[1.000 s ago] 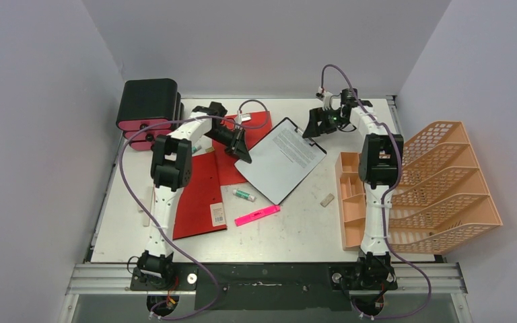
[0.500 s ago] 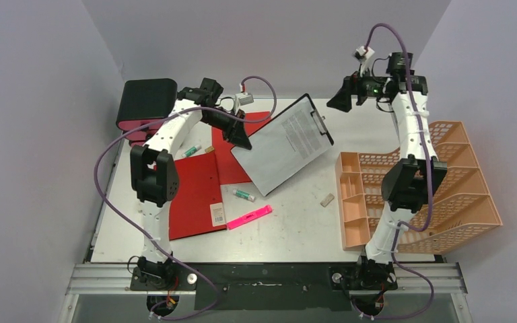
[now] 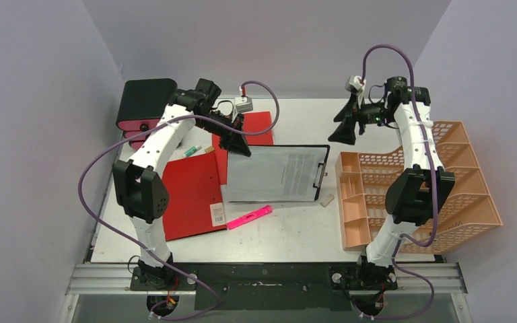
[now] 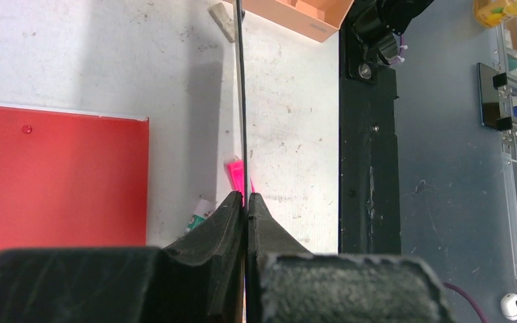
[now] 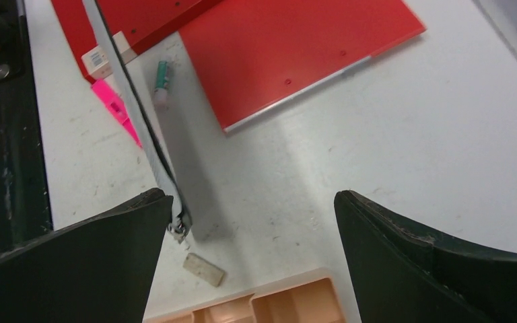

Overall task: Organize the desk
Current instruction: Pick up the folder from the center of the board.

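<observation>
The desk [image 3: 296,232] is a scuffed white tabletop. My left gripper [image 3: 237,143] [image 4: 246,197] is shut on the thin edge of a black clipboard [image 3: 276,173] [image 4: 242,101] with a printed sheet. It holds the clipboard above the desk. The right wrist view shows the clipboard [image 5: 145,141] edge-on, with its shadow below it. My right gripper [image 3: 343,129] [image 5: 250,196] hangs wide open in the air near the clip end, holding nothing.
Two red folders [image 3: 192,192] [image 3: 256,128] lie on the left. Nearby are a pink highlighter [image 3: 249,217], a green-white tube [image 5: 162,81] and a beige eraser [image 3: 328,200]. An orange tray [image 3: 352,202] and file rack [image 3: 444,188] stand on the right. A black drawer box [image 3: 145,104] sits at the back left.
My left gripper has lifted the clipboard off the desk and turned it. The right gripper has come off the clip end, risen and moved right.
</observation>
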`<state>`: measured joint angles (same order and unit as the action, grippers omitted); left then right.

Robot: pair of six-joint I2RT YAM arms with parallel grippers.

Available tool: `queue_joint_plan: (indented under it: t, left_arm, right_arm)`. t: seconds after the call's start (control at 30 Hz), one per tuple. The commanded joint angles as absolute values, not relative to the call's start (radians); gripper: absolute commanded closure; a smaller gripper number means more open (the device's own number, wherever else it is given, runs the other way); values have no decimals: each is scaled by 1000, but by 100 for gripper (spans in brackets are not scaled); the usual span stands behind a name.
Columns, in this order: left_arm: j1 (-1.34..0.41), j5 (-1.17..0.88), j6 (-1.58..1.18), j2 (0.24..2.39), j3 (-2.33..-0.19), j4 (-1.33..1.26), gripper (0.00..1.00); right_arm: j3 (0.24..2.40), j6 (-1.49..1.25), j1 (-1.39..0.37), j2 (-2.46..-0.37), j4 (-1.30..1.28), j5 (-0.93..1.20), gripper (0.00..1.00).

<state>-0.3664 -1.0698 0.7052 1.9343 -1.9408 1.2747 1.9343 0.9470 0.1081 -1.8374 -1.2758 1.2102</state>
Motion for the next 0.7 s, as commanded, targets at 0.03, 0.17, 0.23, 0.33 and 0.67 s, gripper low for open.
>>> queue_joint_plan:
  t: [0.03, 0.17, 0.23, 0.33, 0.67]
  left_arm:
    - [-364, -1115, 547, 1809, -1825, 1012, 100]
    - [-364, -1071, 441, 1761, -1752, 867, 100]
    - [-364, -1056, 436, 1749, -1738, 854, 100]
    - [-365, -1042, 434, 1734, -1724, 842, 100]
    - [-376, -1037, 451, 1676, -1697, 833, 100]
  right_arm:
    - [1750, 1212, 148, -1725, -1399, 1279, 3]
    - [1644, 1270, 160, -1673, -1400, 1237, 3]
    - [1588, 1312, 160, -1648, -1401, 1217, 2]
    - [1508, 1371, 157, -1634, -1401, 1216, 2]
    - [1433, 1507, 152, -1741, -1402, 1303, 3]
